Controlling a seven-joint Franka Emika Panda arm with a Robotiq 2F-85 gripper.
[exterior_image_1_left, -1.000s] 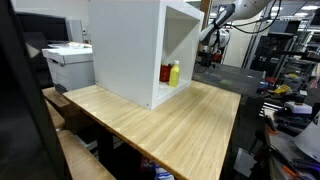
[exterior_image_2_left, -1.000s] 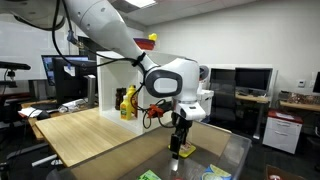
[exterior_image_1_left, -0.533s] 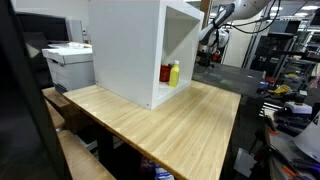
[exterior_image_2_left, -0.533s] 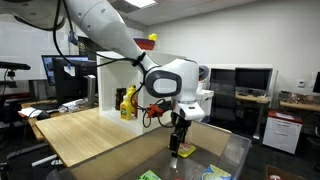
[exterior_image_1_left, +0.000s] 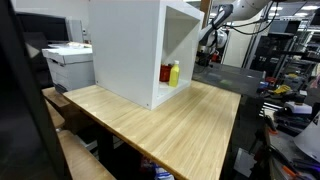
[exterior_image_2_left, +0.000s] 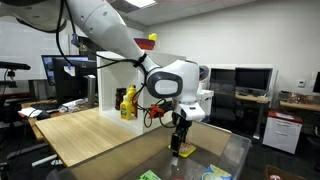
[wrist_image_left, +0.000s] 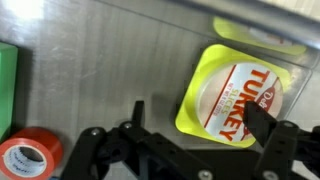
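Gripper (exterior_image_2_left: 178, 143) hung wide open and empty, right over yellow square plastic tub (wrist_image_left: 235, 90); contact unclear, probably none. Tub not grasped, not lifted yet.

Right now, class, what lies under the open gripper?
A yellow tub with a white lid lettered Turkey in red. The lid hides its contents, and one finger covers a corner.

The turkey package (wrist_image_left: 235, 95) lies right of centre on the table (wrist_image_left: 110, 60), with the tape roll (wrist_image_left: 30, 158) in the lower left corner.
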